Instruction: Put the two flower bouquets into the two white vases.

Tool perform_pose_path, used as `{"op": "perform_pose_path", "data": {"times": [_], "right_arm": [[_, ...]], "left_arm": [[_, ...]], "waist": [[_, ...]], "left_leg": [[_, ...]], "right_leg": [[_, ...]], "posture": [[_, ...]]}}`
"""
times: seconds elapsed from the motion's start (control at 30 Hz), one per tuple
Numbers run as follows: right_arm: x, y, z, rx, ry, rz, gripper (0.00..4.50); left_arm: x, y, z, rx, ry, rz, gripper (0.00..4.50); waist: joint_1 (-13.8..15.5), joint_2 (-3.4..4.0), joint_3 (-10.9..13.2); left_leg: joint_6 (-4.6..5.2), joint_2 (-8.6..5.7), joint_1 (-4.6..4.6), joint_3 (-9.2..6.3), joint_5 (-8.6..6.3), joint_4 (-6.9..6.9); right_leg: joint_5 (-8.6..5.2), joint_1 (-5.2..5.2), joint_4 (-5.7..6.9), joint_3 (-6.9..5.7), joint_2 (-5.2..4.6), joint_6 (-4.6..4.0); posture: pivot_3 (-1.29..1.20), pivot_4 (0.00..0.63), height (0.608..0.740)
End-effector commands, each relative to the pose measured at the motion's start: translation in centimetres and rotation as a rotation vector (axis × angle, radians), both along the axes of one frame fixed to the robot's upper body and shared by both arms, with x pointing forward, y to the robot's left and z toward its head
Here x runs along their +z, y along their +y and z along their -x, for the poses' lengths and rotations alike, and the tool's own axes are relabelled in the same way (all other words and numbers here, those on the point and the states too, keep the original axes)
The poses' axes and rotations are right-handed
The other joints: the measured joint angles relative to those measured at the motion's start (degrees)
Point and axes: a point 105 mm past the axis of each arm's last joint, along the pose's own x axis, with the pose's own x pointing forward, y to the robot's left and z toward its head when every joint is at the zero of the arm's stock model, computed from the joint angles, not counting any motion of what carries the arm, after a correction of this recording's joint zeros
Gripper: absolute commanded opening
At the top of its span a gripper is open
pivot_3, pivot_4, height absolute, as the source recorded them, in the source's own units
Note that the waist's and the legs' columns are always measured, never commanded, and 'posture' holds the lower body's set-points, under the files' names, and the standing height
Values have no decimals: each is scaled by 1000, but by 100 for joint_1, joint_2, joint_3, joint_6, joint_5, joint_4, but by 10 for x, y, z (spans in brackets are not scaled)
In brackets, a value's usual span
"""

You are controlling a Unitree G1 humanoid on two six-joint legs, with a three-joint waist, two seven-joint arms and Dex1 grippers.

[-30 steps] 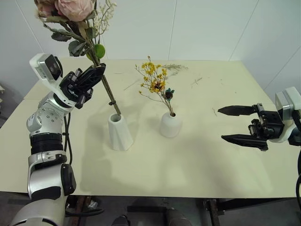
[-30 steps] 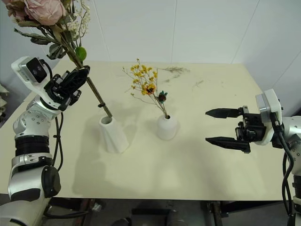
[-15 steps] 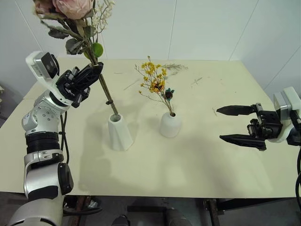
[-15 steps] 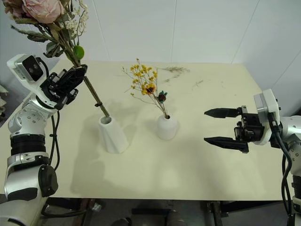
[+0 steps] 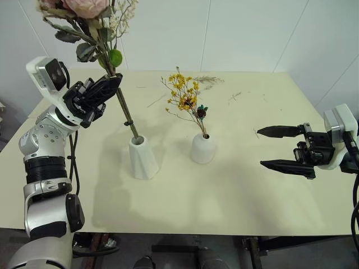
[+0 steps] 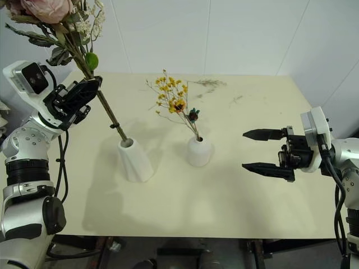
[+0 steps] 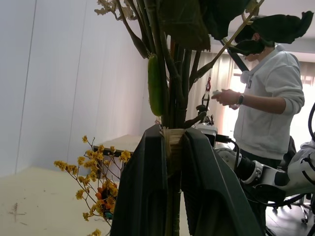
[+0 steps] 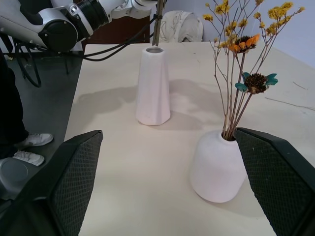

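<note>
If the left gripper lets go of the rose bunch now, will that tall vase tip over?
Possibly. The rose bunch leans far to one side with its heavy blooms high above the tall vase, so it may lever the vase over. The vase looks narrow but widest at its base. The left gripper, shut on the stems, probably carries that weight now.

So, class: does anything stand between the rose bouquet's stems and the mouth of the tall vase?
Nothing visible does. The left gripper holds the rose bouquet tilted, stem ends already at the tall vase mouth.
</note>
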Motion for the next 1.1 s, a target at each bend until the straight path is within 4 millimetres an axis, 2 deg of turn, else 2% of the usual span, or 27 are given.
{"op": "perform_pose_path", "data": {"times": [0.03,0.4,0.6,0.87,1.1], "right_arm": [[8,3,1,5,-47,-3,4500],[8,6,1,4,-47,-8,4500],[7,6,2,-2,-46,-11,4500],[5,6,2,-9,-44,-16,4500],[4,6,1,-10,-43,-18,4500]], "left_arm": [[7,2,3,47,-54,-22,138],[-17,-17,1,-35,23,-92,138],[-21,-17,1,-21,31,-111,138],[-29,-15,-11,71,38,-143,138],[-42,-18,-8,37,71,-178,138]], "waist": [[-1,0,0],[5,0,0],[-3,0,0],[3,0,0],[3,0,0]], "left_leg": [[0,0,0,0,0,0],[0,0,0,0,0,-1],[1,0,0,0,-1,-4],[1,0,-1,0,-1,-2],[1,0,-1,0,-1,-3]], "right_leg": [[0,0,0,0,0,0],[0,0,-1,0,0,0],[0,0,-3,0,0,0],[0,0,-3,0,0,0],[0,0,-4,0,0,0]], "posture": [[0,150,740],[0,150,740],[0,150,740],[0,150,740],[0,150,740]]}}
